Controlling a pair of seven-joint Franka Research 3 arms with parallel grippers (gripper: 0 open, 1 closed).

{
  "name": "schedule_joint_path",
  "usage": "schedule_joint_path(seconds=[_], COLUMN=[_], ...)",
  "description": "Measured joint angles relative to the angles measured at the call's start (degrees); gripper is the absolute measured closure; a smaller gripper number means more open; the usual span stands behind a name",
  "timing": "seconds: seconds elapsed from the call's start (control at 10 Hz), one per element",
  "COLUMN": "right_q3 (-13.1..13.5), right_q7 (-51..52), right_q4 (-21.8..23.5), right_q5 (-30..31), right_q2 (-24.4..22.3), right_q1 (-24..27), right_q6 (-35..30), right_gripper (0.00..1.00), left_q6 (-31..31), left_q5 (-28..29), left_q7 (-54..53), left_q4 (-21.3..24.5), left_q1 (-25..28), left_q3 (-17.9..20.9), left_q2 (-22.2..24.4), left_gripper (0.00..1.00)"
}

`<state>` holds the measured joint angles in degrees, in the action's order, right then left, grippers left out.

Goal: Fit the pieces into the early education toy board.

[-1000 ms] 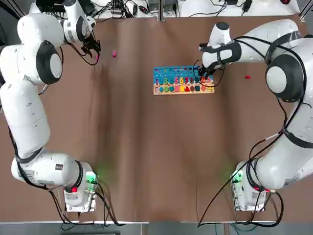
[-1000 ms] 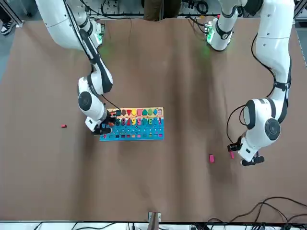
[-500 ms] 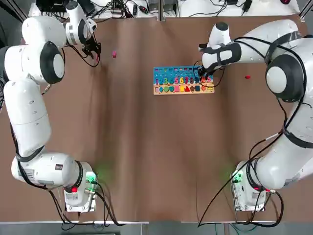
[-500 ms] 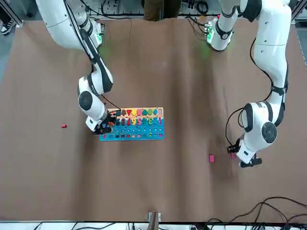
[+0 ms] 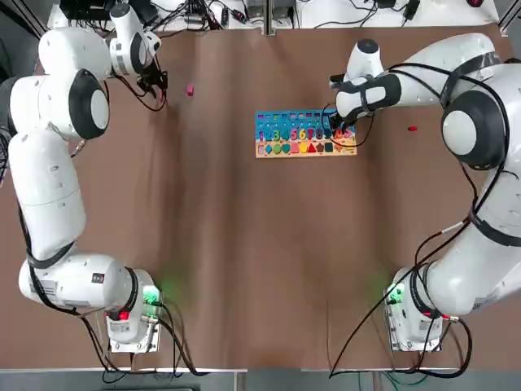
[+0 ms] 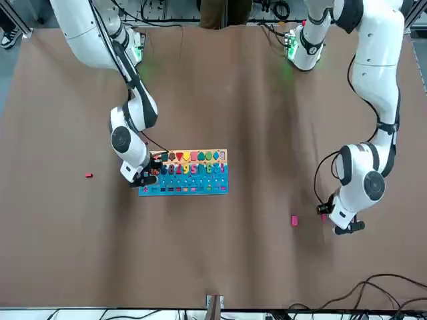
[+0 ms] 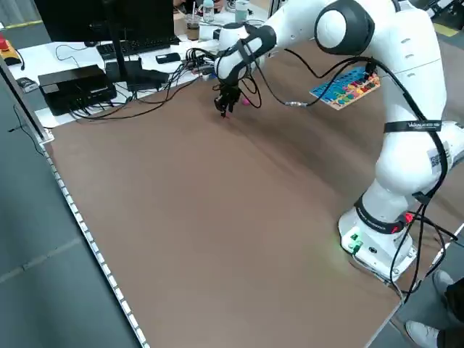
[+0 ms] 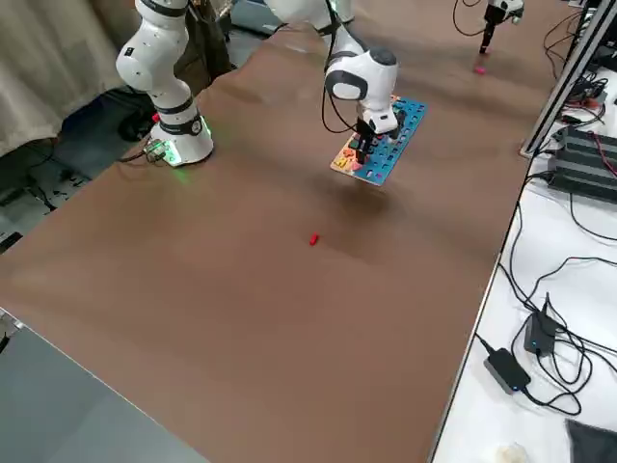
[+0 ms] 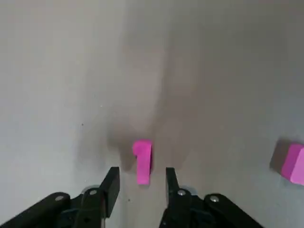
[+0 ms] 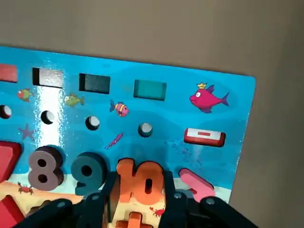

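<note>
Orange, the "10" piece (image 10: 141,180) sits clenched between the right gripper's (image 10: 138,190) fingers at the right end of the toy board (image 5: 286,119), at mid-table toward the far edge. Far left, the left gripper (image 9: 141,183) straddles a pink "1" piece (image 9: 142,161), fingers apart, untouching. Another pink piece (image 5: 190,90) lies nearby; a red piece (image 5: 412,128) lies right of the board.

Item count: one early education toy board (image 5: 305,133) on the worktop (image 5: 244,244). Four loose or handled pieces: one orange "10" piece (image 10: 140,182) at the board's end; two pink pieces (image 9: 142,160) (image 9: 294,164) well apart from the board; one red piece (image 5: 413,128) off that same end of the board.
</note>
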<state>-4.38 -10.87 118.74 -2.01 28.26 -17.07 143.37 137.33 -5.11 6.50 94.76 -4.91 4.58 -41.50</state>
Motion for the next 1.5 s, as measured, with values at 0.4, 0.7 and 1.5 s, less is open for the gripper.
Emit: schedule_joint_path(seconds=[0.4,0.7,1.5], right_q3=[0.0,0.0,0.0], right_q7=[0.1,0.1,0.0], right_q4=[0.0,0.0,-0.3], right_q5=[0.1,0.1,-0.2], right_q2=[0.0,0.0,0.4], right_q1=[0.0,0.0,0.1], right_q6=[0.0,0.0,-0.3], right_gripper=[0.59,0.56,0.5], left_q6=[0.0,0.0,0.0], left_q5=[0.0,0.0,0.0], left_q7=[0.0,0.0,0.0], left_q4=[0.0,0.0,0.0], left_q1=[0.0,-0.2,-0.3], left_q3=[0.1,0.0,0.0], left_q2=[-0.7,-0.8,-0.8], left_gripper=[0.56,0.58,0.72])
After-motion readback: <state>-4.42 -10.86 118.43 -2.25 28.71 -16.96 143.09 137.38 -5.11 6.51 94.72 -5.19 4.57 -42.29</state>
